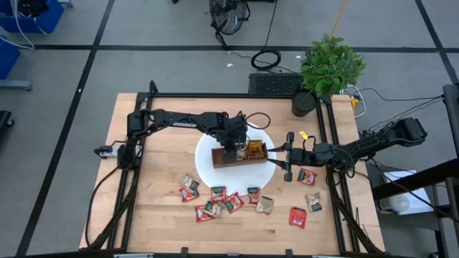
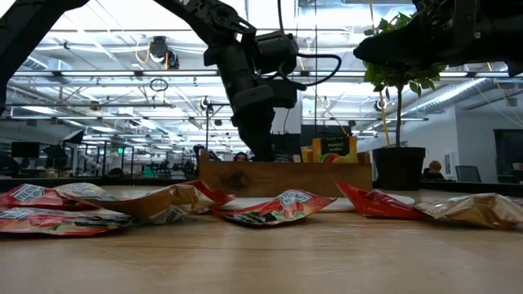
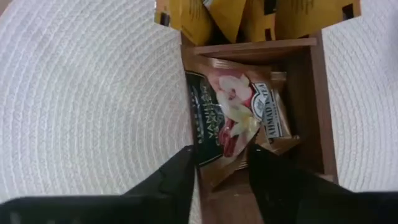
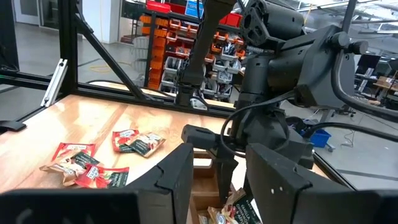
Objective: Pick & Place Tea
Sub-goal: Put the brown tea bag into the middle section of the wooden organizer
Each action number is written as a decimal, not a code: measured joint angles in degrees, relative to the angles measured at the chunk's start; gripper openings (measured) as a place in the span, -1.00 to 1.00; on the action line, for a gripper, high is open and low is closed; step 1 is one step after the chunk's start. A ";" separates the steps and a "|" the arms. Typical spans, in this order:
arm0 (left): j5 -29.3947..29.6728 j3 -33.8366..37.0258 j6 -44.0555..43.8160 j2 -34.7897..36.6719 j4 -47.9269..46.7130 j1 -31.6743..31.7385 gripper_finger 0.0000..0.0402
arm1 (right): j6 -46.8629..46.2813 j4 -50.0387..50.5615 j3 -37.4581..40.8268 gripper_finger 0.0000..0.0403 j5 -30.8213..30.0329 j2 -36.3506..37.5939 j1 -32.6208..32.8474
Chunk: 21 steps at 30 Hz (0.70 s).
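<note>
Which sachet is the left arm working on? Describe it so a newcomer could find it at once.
Start at the round white mat in the table's middle, where the brown wooden tray sits. The left gripper hangs over the tray's middle compartment, beside the one filled with yellow sachets. There the tan sachet lies between its jaws; the printed pale flower and "VANILLA" set it apart.

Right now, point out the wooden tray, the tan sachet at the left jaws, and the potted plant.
wooden tray (image 1: 218, 161): high view, its bare left end.
tan sachet (image 3: 231, 112): left wrist view, printed face.
potted plant (image 1: 330, 66): high view, leaves.
</note>
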State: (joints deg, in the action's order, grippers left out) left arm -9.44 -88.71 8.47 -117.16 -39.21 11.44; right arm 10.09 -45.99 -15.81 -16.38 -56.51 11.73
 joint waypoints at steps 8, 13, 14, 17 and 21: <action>2.39 0.00 0.52 0.00 0.07 0.23 -0.82 | 0.02 0.02 0.00 -0.35 -0.02 0.00 -0.02; 2.44 -0.02 0.42 0.22 0.15 0.36 -0.96 | 0.02 0.00 0.00 -0.35 -0.02 0.00 -0.02; 2.45 -0.02 0.41 0.22 0.04 0.38 -0.96 | 0.02 0.00 0.00 -0.36 -0.02 0.00 -0.01; 2.47 -0.02 0.39 0.22 0.04 0.31 -0.98 | 0.02 0.00 0.00 -0.36 -0.02 0.00 -0.01; 2.50 -0.02 -0.65 0.20 0.03 0.31 -0.96 | 0.02 0.00 0.00 -0.36 -0.02 0.00 0.00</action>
State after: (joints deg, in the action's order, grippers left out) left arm -6.94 -88.73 7.82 -116.97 -39.17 11.75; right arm 10.11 -46.00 -15.81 -16.40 -56.51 11.73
